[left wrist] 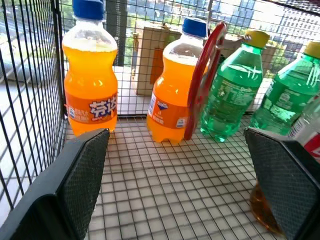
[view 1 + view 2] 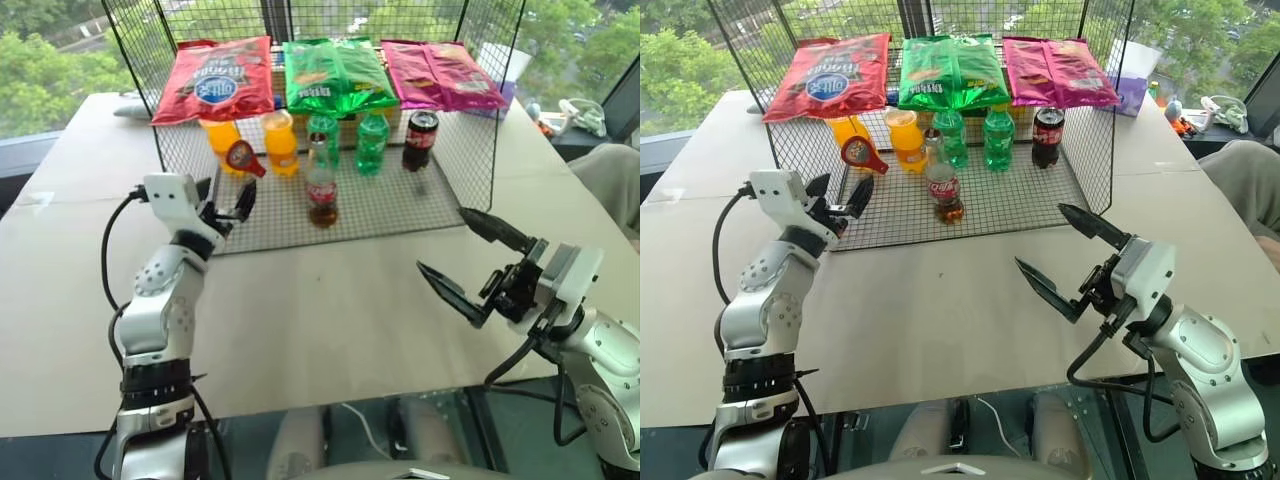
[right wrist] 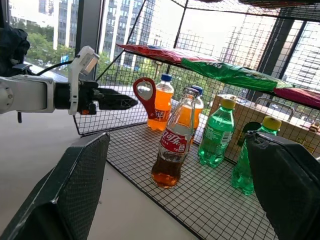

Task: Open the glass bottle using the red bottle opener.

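Left gripper point(image 2: 222, 210) is sitting at the near-left edge of the wire rack point(image 2: 400, 205), jaws spread wide, gripping nothing. It is pointing into the rack toward the red bottle opener point(image 2: 244, 157).

Red bottle opener is hanging in the air at the rack's left front, loop head up, clear of the two orange soda bottles point(image 1: 172, 90). It is just ahead of the left fingers point(image 1: 82, 177).

Glass bottle point(image 2: 321, 185) is standing upright on the rack floor near its front edge, about centre, cap still on. Two green plastic bottles point(image 2: 372, 140) are standing just behind it, and a dark cola bottle point(image 2: 420, 140) is standing to their right.

Right gripper point(image 2: 1072, 262) is hovering over the bare table point(image 2: 320, 310), near and right of the rack, jaws wide too, also empty. It is facing the glass bottle.

Three snack bags, red point(image 2: 215, 78), green point(image 2: 335, 72) and pink point(image 2: 440, 72), are lying on the rack's top.
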Controlling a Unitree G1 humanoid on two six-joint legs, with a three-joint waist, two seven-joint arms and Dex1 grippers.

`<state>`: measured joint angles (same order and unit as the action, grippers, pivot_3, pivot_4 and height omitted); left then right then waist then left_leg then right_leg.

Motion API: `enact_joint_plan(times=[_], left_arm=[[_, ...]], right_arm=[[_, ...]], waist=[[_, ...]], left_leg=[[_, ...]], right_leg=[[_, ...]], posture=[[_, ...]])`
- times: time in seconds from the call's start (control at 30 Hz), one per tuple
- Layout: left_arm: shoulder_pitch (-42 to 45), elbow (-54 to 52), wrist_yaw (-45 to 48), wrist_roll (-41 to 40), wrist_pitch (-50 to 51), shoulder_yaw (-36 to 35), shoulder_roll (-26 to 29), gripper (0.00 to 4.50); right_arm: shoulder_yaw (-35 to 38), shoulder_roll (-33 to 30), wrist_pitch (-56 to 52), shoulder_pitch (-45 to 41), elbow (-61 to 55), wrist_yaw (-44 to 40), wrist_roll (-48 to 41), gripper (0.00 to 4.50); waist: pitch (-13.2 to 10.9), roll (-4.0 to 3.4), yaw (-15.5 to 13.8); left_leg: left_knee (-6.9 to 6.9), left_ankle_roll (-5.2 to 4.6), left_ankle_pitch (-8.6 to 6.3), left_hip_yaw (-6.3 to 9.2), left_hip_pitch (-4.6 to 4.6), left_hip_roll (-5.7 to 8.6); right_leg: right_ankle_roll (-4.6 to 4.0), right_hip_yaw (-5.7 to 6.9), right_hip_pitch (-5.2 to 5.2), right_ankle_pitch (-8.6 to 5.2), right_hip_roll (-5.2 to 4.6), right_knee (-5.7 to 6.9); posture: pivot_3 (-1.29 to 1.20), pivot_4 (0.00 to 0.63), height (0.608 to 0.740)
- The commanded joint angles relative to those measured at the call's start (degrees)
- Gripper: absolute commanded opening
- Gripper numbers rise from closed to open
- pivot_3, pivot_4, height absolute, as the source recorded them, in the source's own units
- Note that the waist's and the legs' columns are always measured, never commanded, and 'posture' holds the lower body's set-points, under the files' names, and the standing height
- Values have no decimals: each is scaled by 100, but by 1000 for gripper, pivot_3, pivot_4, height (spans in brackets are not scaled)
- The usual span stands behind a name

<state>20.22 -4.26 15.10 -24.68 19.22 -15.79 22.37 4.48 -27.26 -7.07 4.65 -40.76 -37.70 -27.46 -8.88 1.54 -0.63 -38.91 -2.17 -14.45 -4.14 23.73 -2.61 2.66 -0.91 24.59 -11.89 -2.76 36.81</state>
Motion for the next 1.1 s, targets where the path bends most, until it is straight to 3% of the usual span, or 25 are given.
enact_joint_plan(times=[0.03, 0.1, 0.23, 0.4, 0.43, 1.03, 1.1], left_arm=[[267, 122, -16, 219, -163, 80, 4, 4454], [431, 350, 67, 328, -293, 139, 15, 4454], [684, 703, 260, 432, -498, 179, 20, 2750], [790, 882, 460, 404, -603, 184, 14, 253], [792, 893, 492, 401, -616, 182, 17, 21], [444, 450, 959, 43, -636, 32, 53, 21], [443, 466, 900, 65, -603, 10, 51, 870]], right_arm=[[70, -25, 113, 26, -216, 64, 23, 4380], [59, -20, 84, 42, -254, 112, 48, 4380], [58, -36, 9, 53, -323, 209, 64, 4500], [44, -64, -83, 90, -407, 318, 93, 4500], [38, -72, -104, 89, -415, 336, 96, 4500], [18, -169, -248, -45, -331, 313, 51, 4500], [27, -181, -272, -60, -335, 317, 31, 4500]], waist=[[0, 0, -4], [0, 0, -5], [0, 0, -8], [0, 0, -4], [0, 1, -4], [0, 1, -5], [0, 1, -5]], left_leg=[[0, 0, 0, -1, 0, 1], [0, 0, 0, 0, 1, 2], [0, 0, 0, 1, 1, 2], [0, 0, 0, 0, 2, 2], [0, 0, 0, 1, 2, 2], [0, 0, 0, 1, 2, 2], [0, 0, 0, 2, 2, 2]], right_leg=[[1, -1, 0, 0, -1, 0], [2, 0, 0, 1, -1, 0], [2, 2, 0, 1, 0, 0], [11, 1, 0, 6, 0, -1], [11, 1, 0, 6, 0, -1], [9, 1, 0, 5, -1, -1], [9, 1, 0, 5, -1, -1]], posture=[[0, 150, 740], [0, 150, 740], [0, 150, 740], [0, 150, 740], [0, 150, 740], [0, 150, 740], [0, 150, 740]])
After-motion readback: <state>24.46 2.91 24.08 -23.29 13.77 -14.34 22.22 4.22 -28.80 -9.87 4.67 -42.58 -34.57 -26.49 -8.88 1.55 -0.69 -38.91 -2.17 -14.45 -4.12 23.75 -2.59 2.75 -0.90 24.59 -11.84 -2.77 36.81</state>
